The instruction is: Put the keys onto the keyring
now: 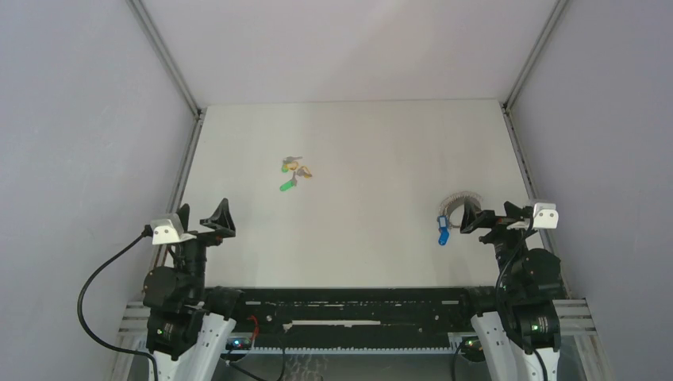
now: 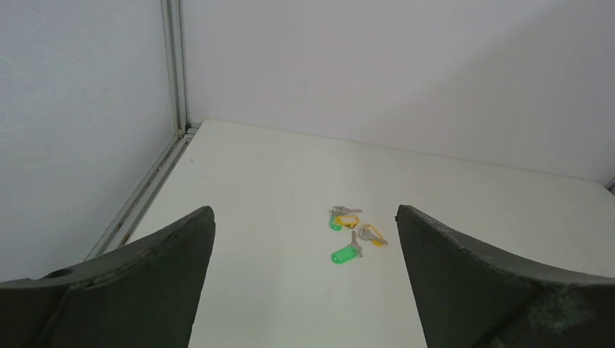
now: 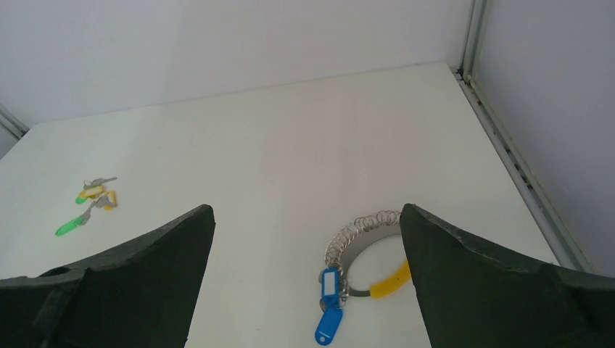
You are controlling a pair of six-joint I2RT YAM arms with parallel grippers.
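Observation:
Several keys (image 1: 293, 175) with green and yellow tags lie in a loose cluster on the white table, left of centre. In the left wrist view the keys (image 2: 353, 233) show well ahead, between my fingers. The keyring (image 1: 460, 202), a silvery coiled ring with a yellow strip, lies at the right with blue-tagged keys (image 1: 442, 231) on its near side. In the right wrist view the keyring (image 3: 357, 236) is partly hidden by my right finger, the blue tags (image 3: 329, 304) hanging from it. My left gripper (image 1: 202, 219) is open over the near left. The right gripper (image 1: 492, 215) is open beside the ring.
The white table (image 1: 357, 135) is enclosed by grey walls, with metal rails along its left edge (image 1: 184, 167) and right edge (image 1: 520, 151). The arm bases and a black rail (image 1: 349, 305) run along the near edge.

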